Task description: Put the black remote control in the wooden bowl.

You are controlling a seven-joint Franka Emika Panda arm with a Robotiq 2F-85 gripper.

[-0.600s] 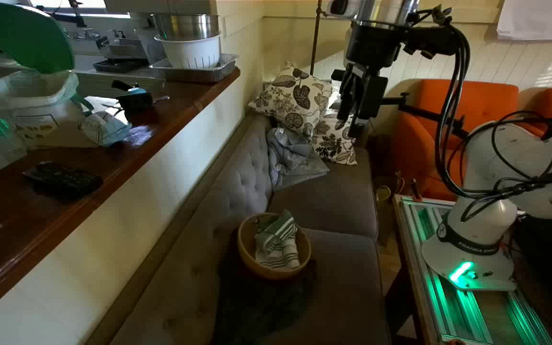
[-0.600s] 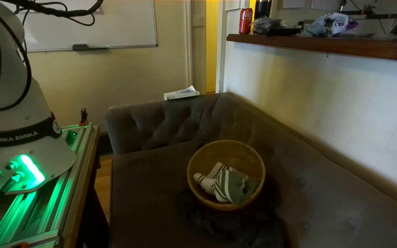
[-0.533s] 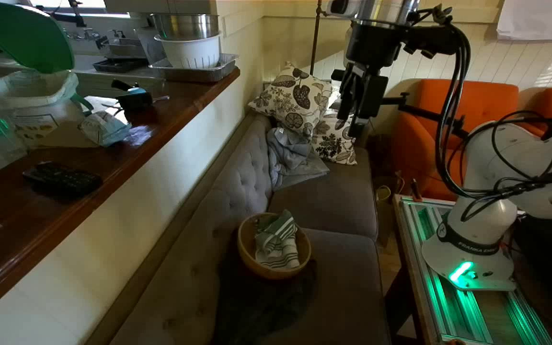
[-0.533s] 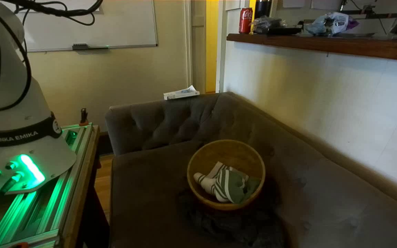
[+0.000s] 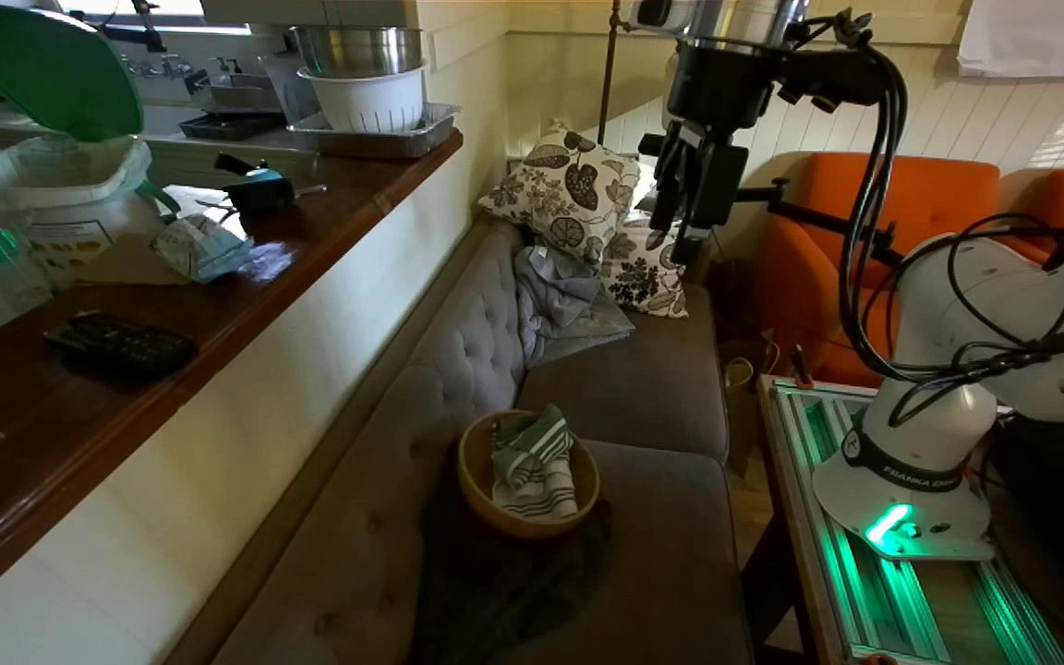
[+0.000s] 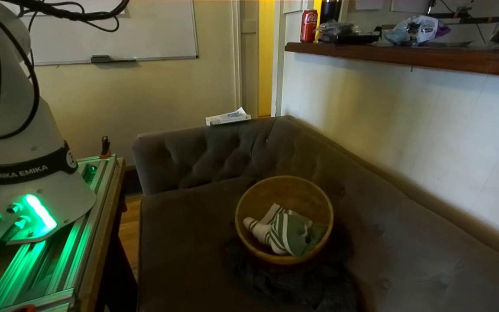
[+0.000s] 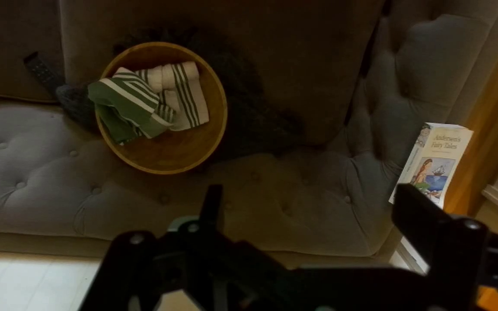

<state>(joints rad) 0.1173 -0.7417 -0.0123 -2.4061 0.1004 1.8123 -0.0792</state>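
A wooden bowl point(image 5: 477, 485) stands on the grey couch with a green and white striped cloth in it. It also shows in an exterior view point(image 6: 282, 190) and in the wrist view point(image 7: 188, 149). In the wrist view a black remote control point(image 7: 42, 72) with small buttons lies on the couch left of the bowl, its lower end against dark fuzzy fabric. I cannot make it out in the exterior views. My gripper point(image 5: 671, 247) hangs high above the couch, apart from both. In the wrist view the gripper point(image 7: 311, 190) is wide open with nothing between its fingers.
Another black slab with buttons point(image 5: 121, 346) lies on the wooden counter point(image 5: 246, 342) above the couch back. A book point(image 7: 441, 157) lies on the couch arm. Dark fabric point(image 6: 284, 286) lies under the bowl. Patterned pillows point(image 5: 578, 189) stand at the couch's far end.
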